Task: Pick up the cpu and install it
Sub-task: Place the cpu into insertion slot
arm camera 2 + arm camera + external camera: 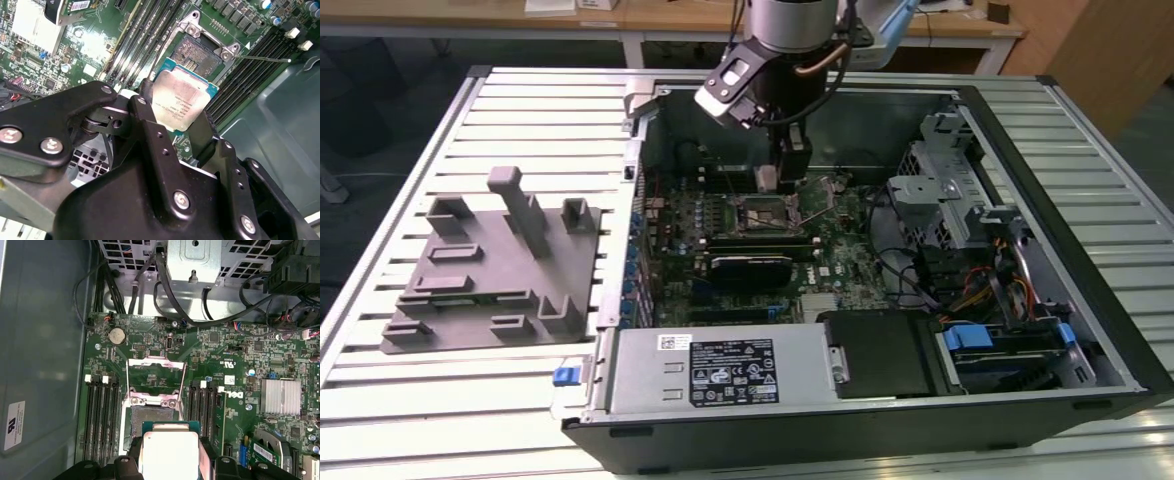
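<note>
- Step in hand: carrying to install. Your gripper [177, 107] has its fingers [150, 131] clamped on opposite edges of the cpu [182, 95], which hangs just above the open socket [200, 50], overlapping one side of it, and is not yet seated.
- The socket's load plate [156, 377] stands raised and its lever [260, 58] lies swung out beside it, so the contact bed is exposed.
- Next move, in my judgement: centre the chip over the socket, square its corners to the frame, hold it level and lower it gently. A tilt could damage the contacts.
- Materials: the cpu is a thin, flat square with a pale metal lid and a green rim. The socket is dark with a bright steel frame. The fingers are rigid matte black.
</note>
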Action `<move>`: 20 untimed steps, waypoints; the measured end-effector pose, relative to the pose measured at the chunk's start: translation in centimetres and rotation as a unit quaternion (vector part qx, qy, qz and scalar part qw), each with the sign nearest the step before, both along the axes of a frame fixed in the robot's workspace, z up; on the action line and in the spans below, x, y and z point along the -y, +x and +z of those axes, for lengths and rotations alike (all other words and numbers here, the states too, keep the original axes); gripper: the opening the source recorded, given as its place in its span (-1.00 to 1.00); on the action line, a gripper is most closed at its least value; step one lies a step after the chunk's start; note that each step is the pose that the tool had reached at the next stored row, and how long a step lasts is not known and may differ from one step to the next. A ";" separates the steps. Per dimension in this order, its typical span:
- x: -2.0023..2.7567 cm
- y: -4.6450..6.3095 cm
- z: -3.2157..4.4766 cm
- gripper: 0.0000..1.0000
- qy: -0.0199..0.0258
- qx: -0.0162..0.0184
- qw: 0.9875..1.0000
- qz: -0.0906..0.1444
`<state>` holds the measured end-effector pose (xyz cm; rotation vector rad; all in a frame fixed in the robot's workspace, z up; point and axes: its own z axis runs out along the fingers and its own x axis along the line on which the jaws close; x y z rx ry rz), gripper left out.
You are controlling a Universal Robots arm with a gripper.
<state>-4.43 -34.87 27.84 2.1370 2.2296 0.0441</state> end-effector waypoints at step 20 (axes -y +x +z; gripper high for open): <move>-0.86 -0.1 -1.99 0.06 0.000 0.000 1.000 -0.005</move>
